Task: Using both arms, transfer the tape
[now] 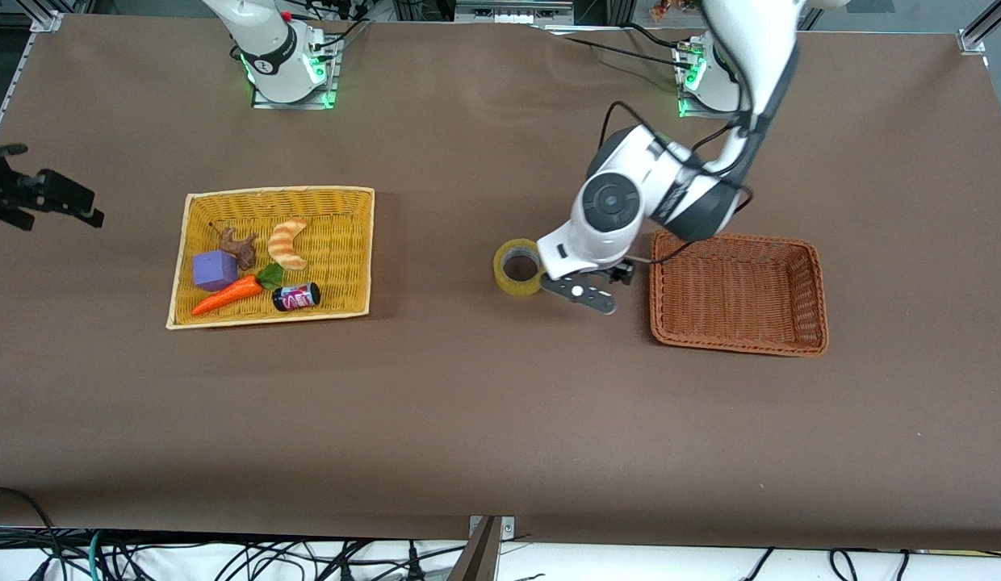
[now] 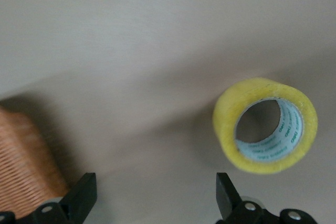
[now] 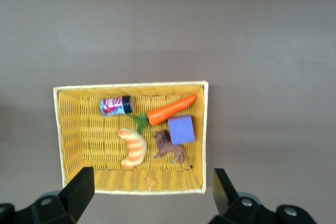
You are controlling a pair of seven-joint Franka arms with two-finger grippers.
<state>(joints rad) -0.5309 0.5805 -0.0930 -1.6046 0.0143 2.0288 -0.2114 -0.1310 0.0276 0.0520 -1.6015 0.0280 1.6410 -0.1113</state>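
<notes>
Tape (image 1: pixel 519 266): thick translucent yellow ring with a grey core, lying flat on the table (image 1: pixel 468 420), centre of the front frame, between the two baskets and nearer the brown one.
Left gripper (image 1: pixel 585 294): low over the table just beside the tape, between it and the brown basket (image 1: pixel 739 294); fingers spread wide, holding nothing, tape not between them.
Left wrist view: black fingertips (image 2: pixel 84 195) at the lower corners of the frame, tape (image 2: pixel 265 125) at right centre, outside the gap; it alone shows pale printed lettering inside the core. Woven edge of the brown basket (image 2: pixel 26 166) at lower left.
Right gripper (image 3: pixel 149 195): high over the yellow basket (image 3: pixel 68 129), fingers apart and empty; this arm is moving. Its fingers show at the left edge of the front view.
Right wrist view: looks straight down on the basket contents.
Yellow basket (image 1: pixel 339 242): rectangular, pale wicker, left of centre in the front frame. Holds a striped croissant (image 1: pixel 288 243), orange carrot (image 1: pixel 226 295) with green leaf, purple cube (image 1: pixel 215 269), brown animal figure (image 1: pixel 240 247), small dark can (image 1: pixel 296 297) on its side.
Brown basket: rectangular, reddish-brown weave, right of centre.
Surface: matte brown cloth, faintly creased.
Room: metal frame rails at the top corners, arm bases lit green along the top edge, tangled cables along the bottom edge.
</notes>
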